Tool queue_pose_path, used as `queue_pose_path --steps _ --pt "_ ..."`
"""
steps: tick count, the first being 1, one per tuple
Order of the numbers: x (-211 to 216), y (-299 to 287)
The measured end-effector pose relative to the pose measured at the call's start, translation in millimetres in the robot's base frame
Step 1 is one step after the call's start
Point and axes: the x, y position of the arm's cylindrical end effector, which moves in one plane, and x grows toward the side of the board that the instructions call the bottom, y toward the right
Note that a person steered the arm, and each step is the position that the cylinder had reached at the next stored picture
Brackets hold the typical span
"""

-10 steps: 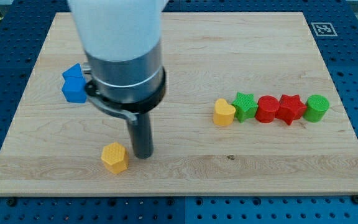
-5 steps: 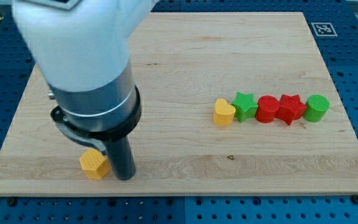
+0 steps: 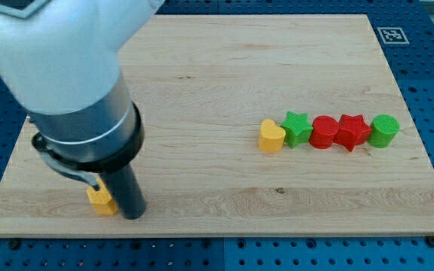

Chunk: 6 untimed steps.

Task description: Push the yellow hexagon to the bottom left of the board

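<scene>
The yellow hexagon (image 3: 101,201) lies near the board's bottom left edge, partly hidden behind my arm. Its lower left part shows. My tip (image 3: 132,216) rests on the board just to the right of it, touching or nearly touching its side. The dark rod rises from the tip into the large white and grey arm body, which covers the board's left part.
A row of blocks sits at the view's right: a yellow heart (image 3: 271,136), a green star (image 3: 297,129), a red cylinder (image 3: 324,132), a red star (image 3: 351,132) and a green cylinder (image 3: 384,129). The wooden board's bottom edge (image 3: 217,233) runs just below my tip.
My tip has slid left and slightly down, pushing the yellow hexagon toward the bottom left. The blue blocks seen earlier at the left are now hidden behind my arm.
</scene>
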Motion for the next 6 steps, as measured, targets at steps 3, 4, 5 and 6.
queue_pose_path --steps 3,4,5,6 --pt "-21.8 -3.0" --pt "-20.1 -18.3" --pt "-20.1 -20.9" --pt "-19.5 -35.7"
